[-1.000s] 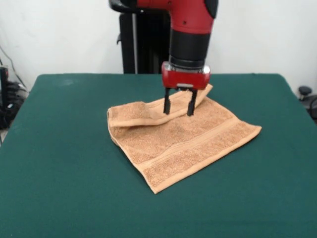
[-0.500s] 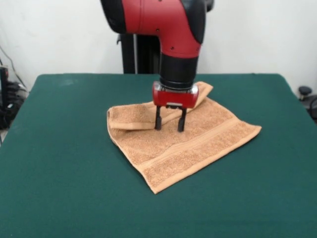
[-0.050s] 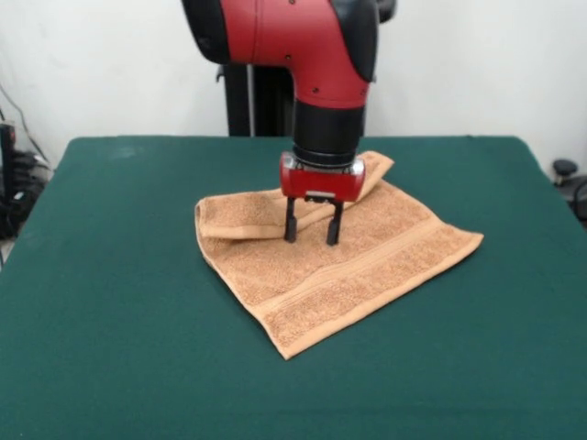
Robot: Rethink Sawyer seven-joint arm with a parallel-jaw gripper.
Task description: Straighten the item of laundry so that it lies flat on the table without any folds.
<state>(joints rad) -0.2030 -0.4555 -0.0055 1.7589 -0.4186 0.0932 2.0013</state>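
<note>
The item of laundry [image 3: 348,270], an orange-tan towel with a woven band, lies on the green table [image 3: 110,302] near the middle. Its far edge is folded over onto itself in a long flap from the left corner to the far right corner. My gripper [image 3: 312,236] is open and points straight down. Both fingertips rest on or just above the towel at the near edge of the folded flap. Nothing is held between the fingers.
Wide stretches of green table surround the towel on all sides. Some dark equipment [image 3: 569,179] shows past the table's right edge, and cables [image 3: 14,183] hang at the left.
My gripper moved toward the near left and came down, from above the flap's far part to the flap's near edge. The towel's left corner shifted slightly left.
</note>
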